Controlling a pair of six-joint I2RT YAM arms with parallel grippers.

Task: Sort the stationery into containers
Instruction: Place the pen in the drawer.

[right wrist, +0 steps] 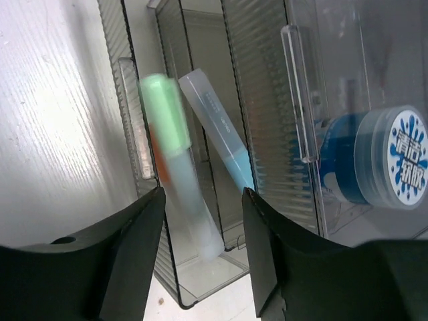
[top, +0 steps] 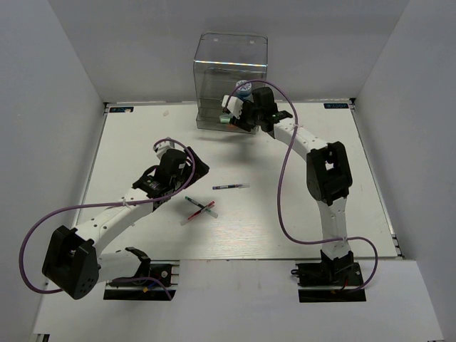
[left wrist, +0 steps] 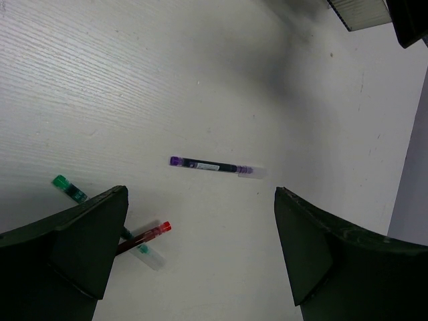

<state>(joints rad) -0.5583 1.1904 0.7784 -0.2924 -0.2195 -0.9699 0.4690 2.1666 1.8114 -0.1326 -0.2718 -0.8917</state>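
Top external view: nearest the bases, the left arm reaches over the white surface (top: 142, 128) with its pincer (top: 194, 174) low above it, just left of three loose pens. A red pen (top: 207, 208) and a green-ended pen (top: 192, 204) lie crossed on each other. A dark pen (top: 230, 187) lies alone a little farther out, apart from the pair.

From the left wrist, that pincer (left wrist: 200, 190) stands wide apart and holds nothing. The dark pen (left wrist: 210, 166), purple at one end, lies on the surface beyond the gap. The red pen (left wrist: 146, 236) and green-ended pen (left wrist: 69, 188) show beside the left finger.

Farther off, the right arm stretches to the clear organizer (top: 231, 68) at the back edge, its pincer (top: 237, 114) at the organizer's lower front.

From the right wrist, this pincer (right wrist: 202, 194) is also apart, gripping nothing. Between its fingers a mint highlighter (right wrist: 170, 144), blurred, and a blue highlighter (right wrist: 217, 137) sit in a ribbed drawer of the organizer (right wrist: 267, 100). Which drawer, I cannot tell. A blue-white roll (right wrist: 374, 157) sits inside the organizer behind a clear wall.
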